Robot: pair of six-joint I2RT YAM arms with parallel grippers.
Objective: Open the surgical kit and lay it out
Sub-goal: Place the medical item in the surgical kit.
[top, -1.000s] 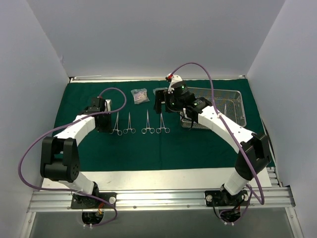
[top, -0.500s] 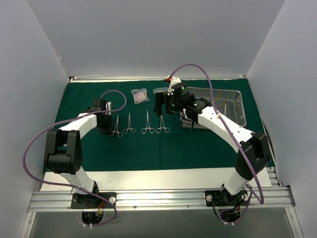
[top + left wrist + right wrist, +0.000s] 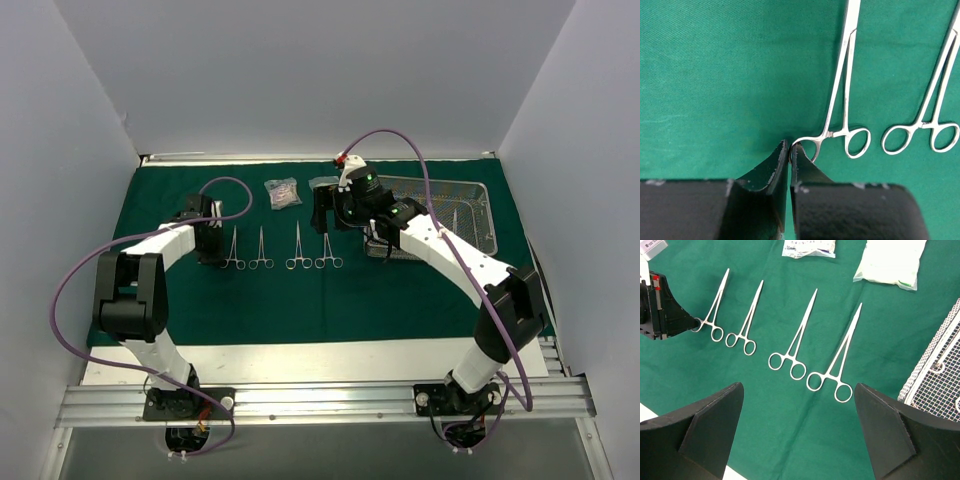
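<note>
Left claw [image 3: 790, 148] squeezing shut, pinching ring of leftmost scissors [image 3: 837, 90], low on green cloth [image 3: 715, 75]. Three more scissors lying in row to its right, rings toward robot, tips pointing away: second scissors [image 3: 261, 249], third scissors [image 3: 298, 248], fourth scissors [image 3: 328, 248]. Right claw [image 3: 797, 390] standing wide apart, holding nothing, hanging over row's right end. Two little clear bags lying past tips: left bag [image 3: 808, 247], right bag [image 3: 890, 262]. Wire tray [image 3: 487, 215] sitting on cloth at far right, near fourth scissors.
</note>
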